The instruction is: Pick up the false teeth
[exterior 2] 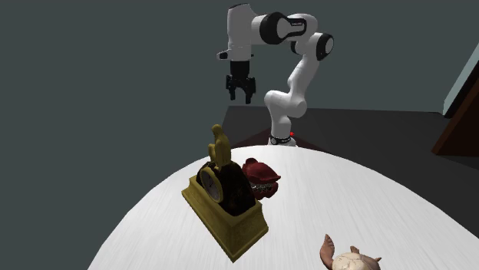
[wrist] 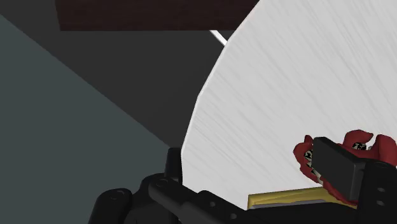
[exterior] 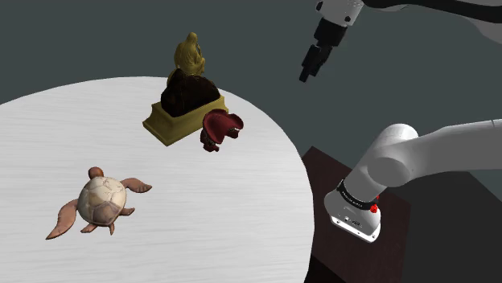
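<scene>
Counter (exterior: 241,233) is round and white, grey room around. Dark-red false teeth (exterior: 221,129) gape beside a gold clock (exterior: 171,125), facing unclear. Black hand (exterior: 306,76) hangs released.

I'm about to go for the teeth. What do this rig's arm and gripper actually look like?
The arm is a white Franka built from rounded, tubular links, with dark bands at the joints. Small red marks sit on its lowest segment, near the base. The gripper is all black and blocky, ending in two straight fingers.
</scene>
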Action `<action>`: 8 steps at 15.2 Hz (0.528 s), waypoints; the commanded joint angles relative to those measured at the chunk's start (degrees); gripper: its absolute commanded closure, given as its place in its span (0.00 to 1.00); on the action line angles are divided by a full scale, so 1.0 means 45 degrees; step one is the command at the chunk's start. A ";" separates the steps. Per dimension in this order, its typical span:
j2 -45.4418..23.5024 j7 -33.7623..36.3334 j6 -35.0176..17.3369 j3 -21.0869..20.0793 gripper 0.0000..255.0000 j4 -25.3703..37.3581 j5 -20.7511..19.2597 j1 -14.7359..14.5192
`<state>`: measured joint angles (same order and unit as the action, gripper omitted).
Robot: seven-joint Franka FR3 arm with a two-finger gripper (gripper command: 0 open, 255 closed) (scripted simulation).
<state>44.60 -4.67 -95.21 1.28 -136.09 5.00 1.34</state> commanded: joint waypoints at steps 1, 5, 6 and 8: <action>0.0000 0.0000 0.0000 0.0000 0.00 0.0000 0.0000 0.0000; -0.0620 -0.1170 -0.2020 -0.0423 0.00 -0.0645 0.0102 -0.0854; -0.0797 -0.1457 -0.2524 -0.0529 0.00 -0.0783 0.0124 -0.1069; -0.1176 -0.2028 -0.3529 -0.0747 0.00 -0.1034 0.0165 -0.1493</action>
<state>40.20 -12.61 -108.62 -1.39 -140.26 5.55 -4.30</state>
